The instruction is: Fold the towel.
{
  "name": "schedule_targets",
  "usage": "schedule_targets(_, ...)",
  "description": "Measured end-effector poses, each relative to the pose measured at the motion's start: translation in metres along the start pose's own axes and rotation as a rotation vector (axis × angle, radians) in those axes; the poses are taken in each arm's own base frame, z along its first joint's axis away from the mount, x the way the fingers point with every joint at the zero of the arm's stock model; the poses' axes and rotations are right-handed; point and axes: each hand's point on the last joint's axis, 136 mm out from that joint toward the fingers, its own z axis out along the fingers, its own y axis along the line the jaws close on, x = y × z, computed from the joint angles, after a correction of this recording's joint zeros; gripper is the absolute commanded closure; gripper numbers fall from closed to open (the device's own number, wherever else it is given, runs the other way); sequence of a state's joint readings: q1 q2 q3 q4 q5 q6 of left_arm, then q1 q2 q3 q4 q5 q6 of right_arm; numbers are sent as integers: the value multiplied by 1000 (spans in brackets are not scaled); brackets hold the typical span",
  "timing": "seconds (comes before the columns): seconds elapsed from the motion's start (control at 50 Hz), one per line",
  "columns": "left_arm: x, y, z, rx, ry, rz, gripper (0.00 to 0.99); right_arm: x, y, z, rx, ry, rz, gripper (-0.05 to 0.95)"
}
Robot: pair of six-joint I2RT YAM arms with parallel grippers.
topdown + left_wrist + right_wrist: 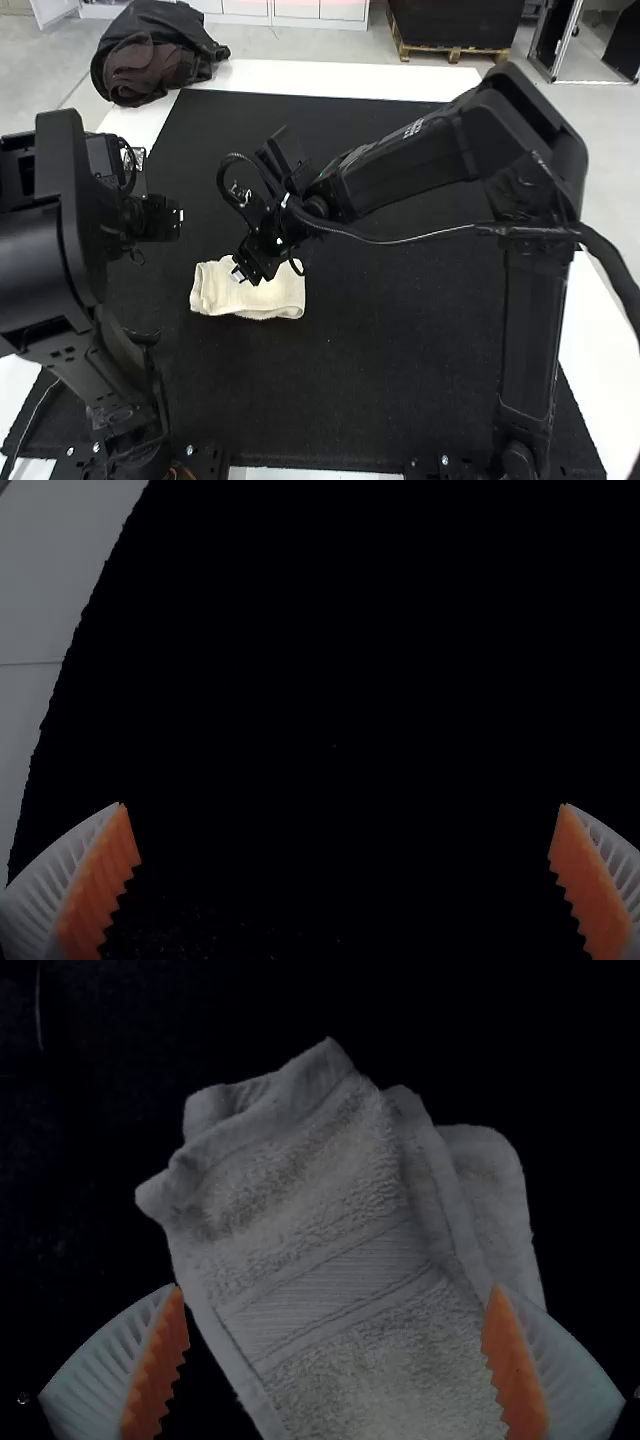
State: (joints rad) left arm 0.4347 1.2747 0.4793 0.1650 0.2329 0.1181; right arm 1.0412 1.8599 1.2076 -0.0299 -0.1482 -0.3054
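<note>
Towel folded below spread right claw, left claw spread, lettering on right arm

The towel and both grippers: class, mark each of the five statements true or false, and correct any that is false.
1. The towel lies on the black mat. True.
2. The towel is spread out in a single layer. False: it is folded, with layers showing at its edges.
3. The right gripper is over the towel, its fingers apart. True.
4. The left gripper has its fingers closed on a corner of the towel. False: the fingers of the left gripper stand wide apart with nothing between them.
5. A smoother woven band crosses the towel. True.
</note>
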Motion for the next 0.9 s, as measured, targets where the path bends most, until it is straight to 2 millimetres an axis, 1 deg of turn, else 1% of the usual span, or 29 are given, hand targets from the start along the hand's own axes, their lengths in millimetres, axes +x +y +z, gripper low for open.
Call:
schedule_targets(0.1,0,0,0,0,0,0,34,-4,1,-6,-10,-8,7,236)
schedule_targets(0.18,0,0,0,0,1,0,34,-6,2,-8,-23,-18,20,462)
schedule_targets(0.2,0,0,0,0,0,-1,34,-7,3,-8,-29,-21,25,597)
schedule_targets(0.24,0,0,0,0,-1,-1,34,-9,2,-8,-38,-31,36,777)
schedule_targets(0.28,2,-1,0,0,2,-3,34,-12,1,-9,-47,-51,46,925)
schedule_targets(0.34,8,-2,0,3,13,-6,34,-19,-1,-10,-66,-85,71,921)
schedule_targets(0.42,14,-3,0,5,25,-9,34,-21,0,-11,-105,-99,112,921)
schedule_targets(0.56,13,-3,1,4,20,-8,34,-14,7,-6,-196,-89,175,921)
schedule_targets(0.68,12,-2,1,3,15,-7,34,-6,14,1,-242,-85,195,921)
schedule_targets(0.9,10,-2,1,2,9,-5,34,1,18,16,-271,-100,203,921)
